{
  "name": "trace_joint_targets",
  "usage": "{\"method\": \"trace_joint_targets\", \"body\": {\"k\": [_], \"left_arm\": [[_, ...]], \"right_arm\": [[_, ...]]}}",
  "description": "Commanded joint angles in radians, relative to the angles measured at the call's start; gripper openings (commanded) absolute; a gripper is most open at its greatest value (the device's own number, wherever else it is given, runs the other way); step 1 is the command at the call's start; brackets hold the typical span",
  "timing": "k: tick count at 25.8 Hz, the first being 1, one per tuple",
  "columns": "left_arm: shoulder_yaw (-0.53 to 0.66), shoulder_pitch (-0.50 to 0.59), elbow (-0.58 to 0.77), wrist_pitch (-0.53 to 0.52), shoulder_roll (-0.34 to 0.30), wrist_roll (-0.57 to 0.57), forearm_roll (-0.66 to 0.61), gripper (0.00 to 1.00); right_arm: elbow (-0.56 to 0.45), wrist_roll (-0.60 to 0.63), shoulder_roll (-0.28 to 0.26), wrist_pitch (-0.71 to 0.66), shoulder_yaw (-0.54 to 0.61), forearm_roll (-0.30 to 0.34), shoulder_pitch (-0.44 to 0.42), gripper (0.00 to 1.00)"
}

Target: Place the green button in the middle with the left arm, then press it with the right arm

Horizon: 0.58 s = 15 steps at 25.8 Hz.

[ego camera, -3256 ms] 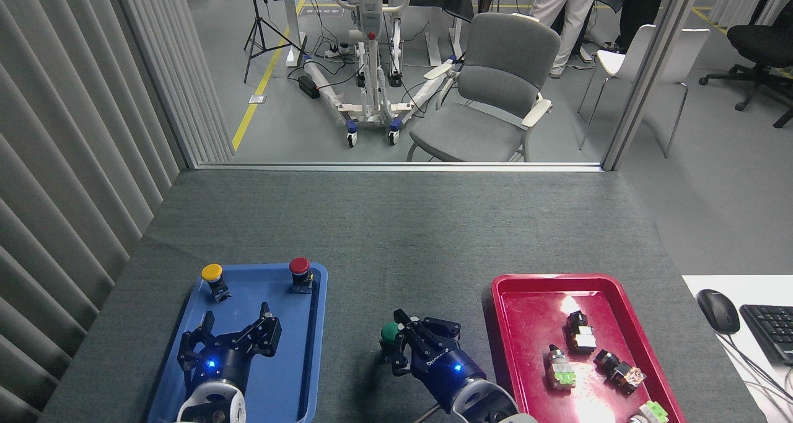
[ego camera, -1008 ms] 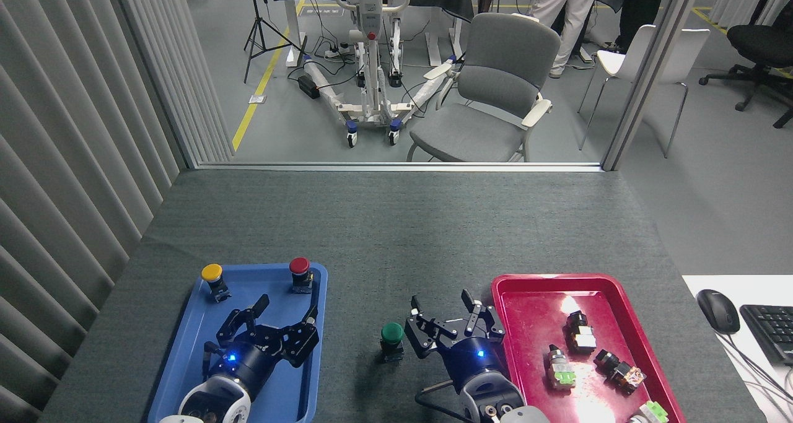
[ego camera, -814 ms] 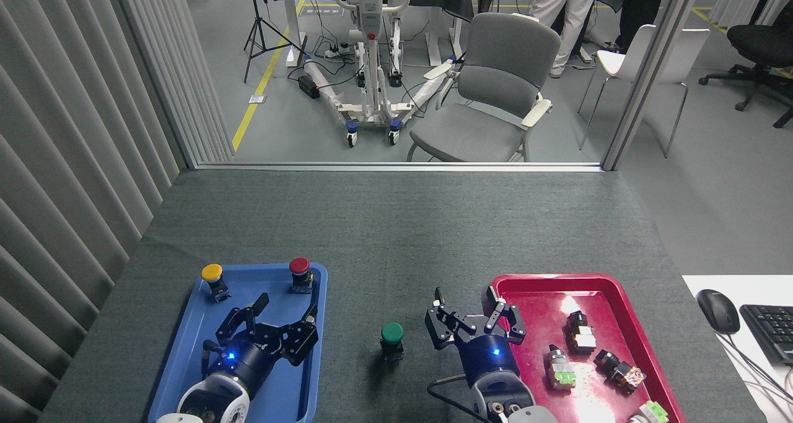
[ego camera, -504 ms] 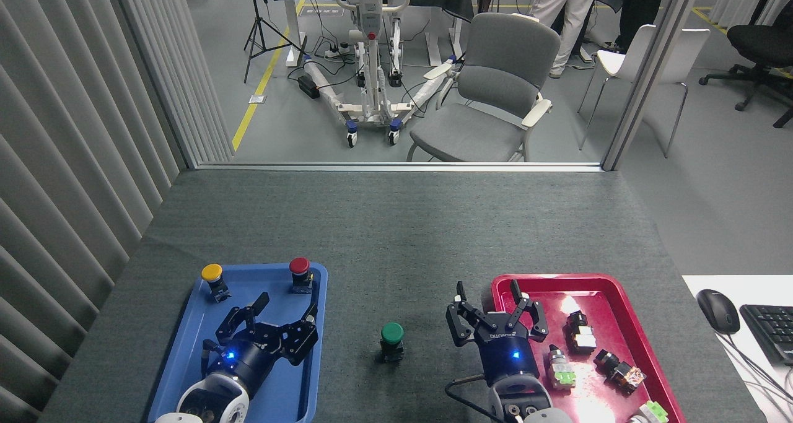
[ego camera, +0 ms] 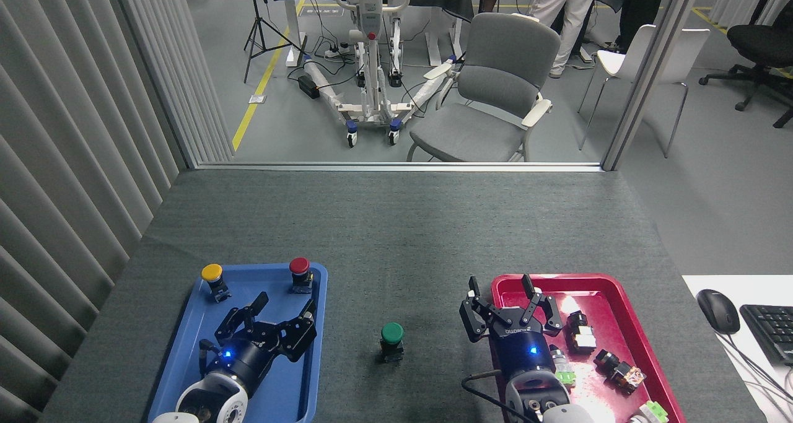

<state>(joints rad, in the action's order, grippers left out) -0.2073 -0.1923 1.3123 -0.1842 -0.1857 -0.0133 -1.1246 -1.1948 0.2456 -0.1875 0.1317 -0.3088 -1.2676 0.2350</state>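
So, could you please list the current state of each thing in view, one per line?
green button: upright on the bare grey tabletop between the trays, untouched.
left claw: open, empty, over the blue tray.
right claw: open, empty, over the red tray's left edge.
yellow button: upright in the blue tray.
red button: upright in the blue tray.
switch parts: lying loose in the red tray.

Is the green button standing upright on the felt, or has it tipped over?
Upright. The green button stands on its black base on the bare grey felt between the trays, green cap on top, with neither gripper touching it.
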Motion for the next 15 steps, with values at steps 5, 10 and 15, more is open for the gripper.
{"method": "trace_joint_targets", "body": {"k": [5, 10, 15], "left_arm": [[-0.001, 0.007, -0.005, 0.011, 0.000, 0.001, 0.002, 1.00], [-0.006, 0.013, -0.007, 0.000, 0.002, 0.015, 0.000, 1.00], [-0.004, 0.017, -0.001, 0.000, 0.003, 0.009, 0.003, 1.00]], "right_arm": [[-0.032, -0.103, -0.018, -0.001, 0.020, 0.001, -0.020, 0.99], [-0.045, -0.104, -0.018, 0.028, 0.045, -0.001, -0.043, 0.99], [-0.052, -0.101, -0.016, 0.031, 0.045, -0.007, -0.054, 0.99]]}}
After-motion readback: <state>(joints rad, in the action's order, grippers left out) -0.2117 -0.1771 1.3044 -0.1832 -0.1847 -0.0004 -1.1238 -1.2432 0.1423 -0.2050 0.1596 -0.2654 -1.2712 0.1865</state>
